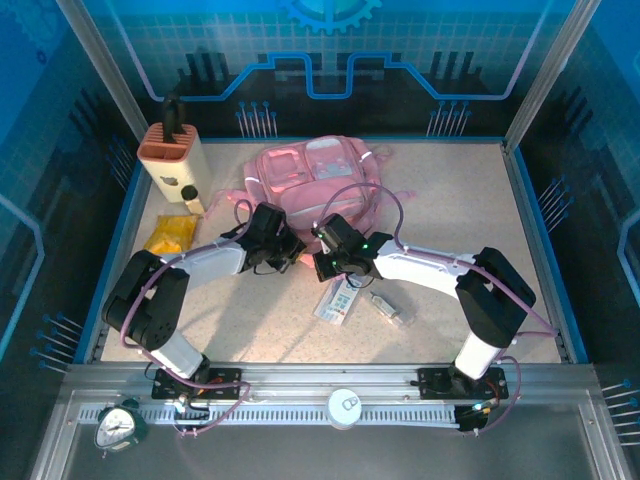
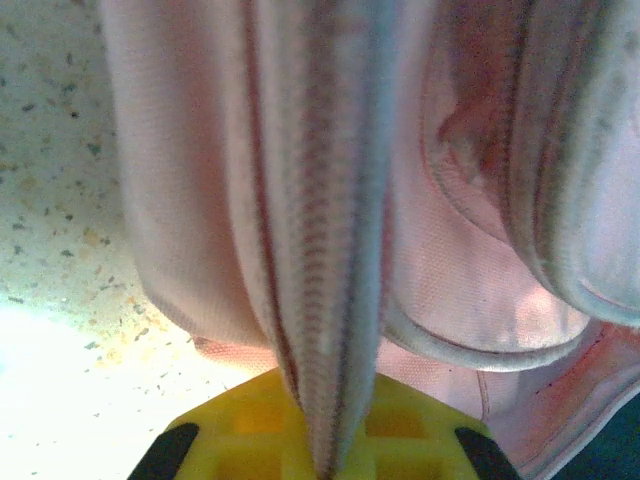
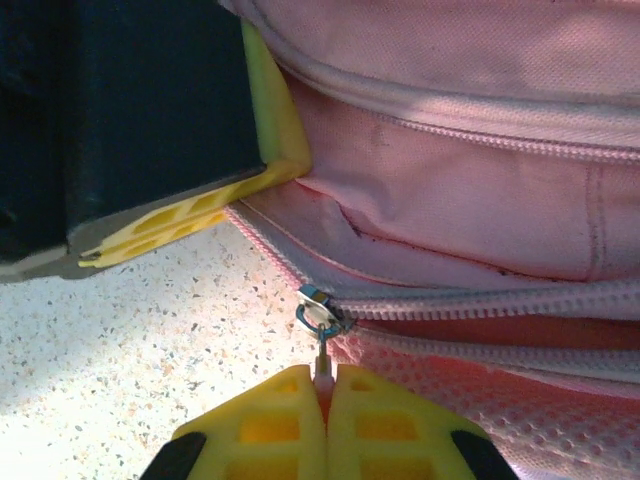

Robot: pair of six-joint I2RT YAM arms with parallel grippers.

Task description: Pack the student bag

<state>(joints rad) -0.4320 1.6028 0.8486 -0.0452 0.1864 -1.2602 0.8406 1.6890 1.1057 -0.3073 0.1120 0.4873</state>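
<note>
Pink soft cloth is in the left pincer: the large pink backpack with zipped pockets and pale strips (image 1: 315,180) lies at the far middle of the speckled table (image 1: 470,200), and both arms reach to its near edge. The left gripper (image 2: 325,455) has its yellow fingers pressed together on a fold of the bag's cloth, with a zipper tape running through it. The right gripper (image 3: 325,392) is closed on the small metal pull tab (image 3: 322,352) that hangs from the silver zipper slider (image 3: 316,298). To the right of the slider the two rows of teeth look separated, so I judge the step in hand is opening a zipper, before anything goes inside. A flat printed packet (image 1: 337,298) and a small clear case (image 1: 392,308) lie just beside the right arm, not yet packed. The next move needs the right arm to draw the slider along its track, while the left one holds the cloth tight so it does not bunch
</note>
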